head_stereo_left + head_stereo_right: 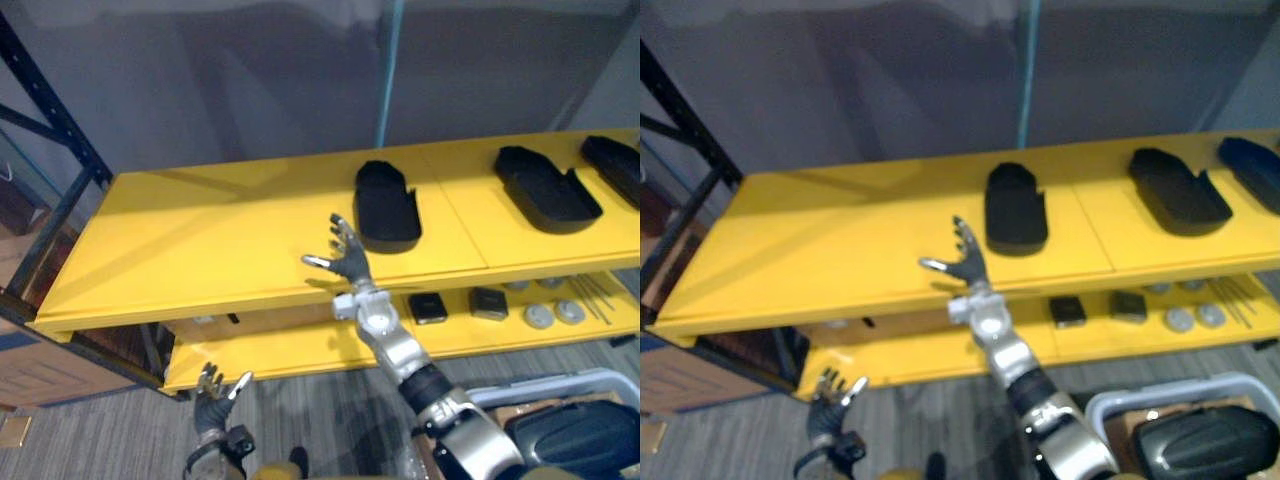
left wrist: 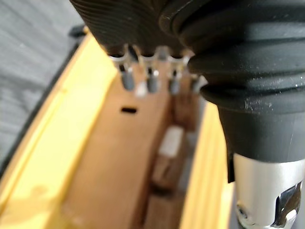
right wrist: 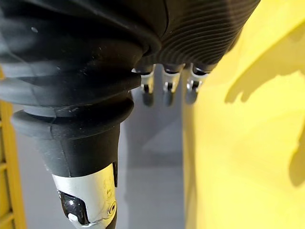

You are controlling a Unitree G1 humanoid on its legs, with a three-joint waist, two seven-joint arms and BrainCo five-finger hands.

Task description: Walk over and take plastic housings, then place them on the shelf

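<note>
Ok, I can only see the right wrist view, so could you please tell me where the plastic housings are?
Observer: The middle housing, the right housing and the far-right housing all lie on the top shelf.
Operator: Thank you. Is the right robot hand touching any of them?
Observer: No. The right robot hand is open over the front of that shelf, left of the middle housing and apart from it.
Operator: And what is the left robot hand doing, please?
Observer: The left robot hand is open and holds nothing. It is down low by the front edge of the lower shelf.
</note>
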